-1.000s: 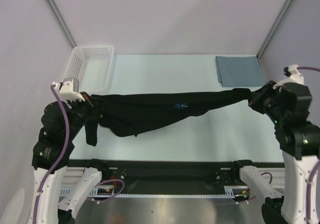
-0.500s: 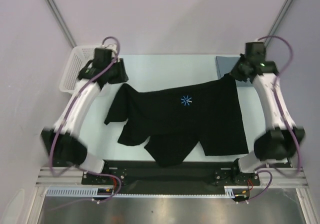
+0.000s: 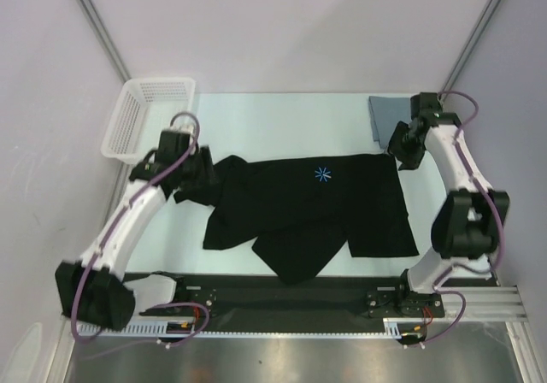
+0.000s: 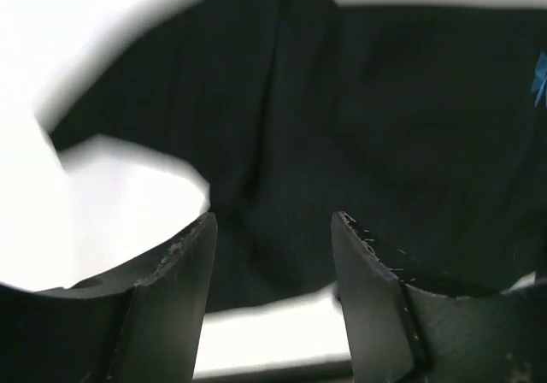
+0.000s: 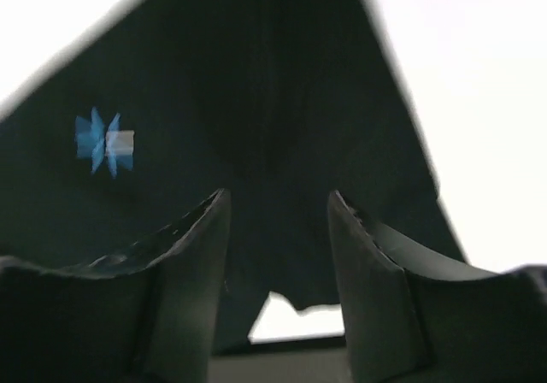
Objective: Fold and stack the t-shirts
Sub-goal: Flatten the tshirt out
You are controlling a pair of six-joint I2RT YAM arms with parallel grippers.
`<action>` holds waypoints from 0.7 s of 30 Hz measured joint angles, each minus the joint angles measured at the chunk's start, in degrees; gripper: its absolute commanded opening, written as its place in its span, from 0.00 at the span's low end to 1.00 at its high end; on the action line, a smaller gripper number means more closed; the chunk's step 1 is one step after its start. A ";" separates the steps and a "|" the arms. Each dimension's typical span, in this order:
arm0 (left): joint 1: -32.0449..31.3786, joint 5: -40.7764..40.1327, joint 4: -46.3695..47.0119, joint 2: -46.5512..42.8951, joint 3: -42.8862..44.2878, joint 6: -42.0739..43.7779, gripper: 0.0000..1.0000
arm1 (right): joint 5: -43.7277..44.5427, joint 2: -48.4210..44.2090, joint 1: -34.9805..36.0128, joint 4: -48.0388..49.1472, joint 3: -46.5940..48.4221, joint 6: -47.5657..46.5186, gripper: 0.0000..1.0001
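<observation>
A: What marking can be made out?

B: A small starburst mark of blue and white rays is seen on the black t-shirt, near its far hem. It is a figure rather than letters. It also shows, blurred, in both wrist views.

A: Which containers are seen?

B: A white plastic mesh basket is set at the far left corner of the counter. Its lattice walls and floor are seen.

A: Where are the shirts placed?

B: The black t-shirt is spread over the middle of the counter. It is soft and matte, creased and bunched toward the left and flatter toward the right. One fold is draped to the near edge. The grey-blue t-shirt is laid folded flat at the far right corner and is partly hidden by the right arm.

A: How are the grippers held?

B: The left gripper is parted at the shirt's left end, and black cloth is seen beyond the gap, not pinched. The right gripper is likewise parted over the shirt's far right corner, with nothing clasped.
</observation>
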 measured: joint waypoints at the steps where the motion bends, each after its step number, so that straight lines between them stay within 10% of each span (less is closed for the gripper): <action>1: -0.11 1.03 -0.28 -4.98 -5.55 -1.44 0.60 | -1.46 -4.02 0.42 -0.04 -3.56 -0.15 0.56; 7: 0.46 5.44 -1.84 -21.18 -25.20 -9.14 0.81 | -8.92 -22.91 6.36 1.88 -22.64 -0.33 0.56; 10: 2.34 6.56 -1.42 -23.65 -28.72 -12.96 0.72 | -11.91 -23.56 4.81 2.27 -28.94 -0.26 0.56; 14: 5.44 9.22 3.78 -22.56 -33.07 -16.28 0.64 | -12.72 -22.86 2.91 1.92 -31.32 -0.31 0.56; 21: 8.41 13.33 11.26 -10.73 -37.16 -21.75 0.79 | -11.21 -21.68 -2.73 2.16 -31.28 1.36 0.57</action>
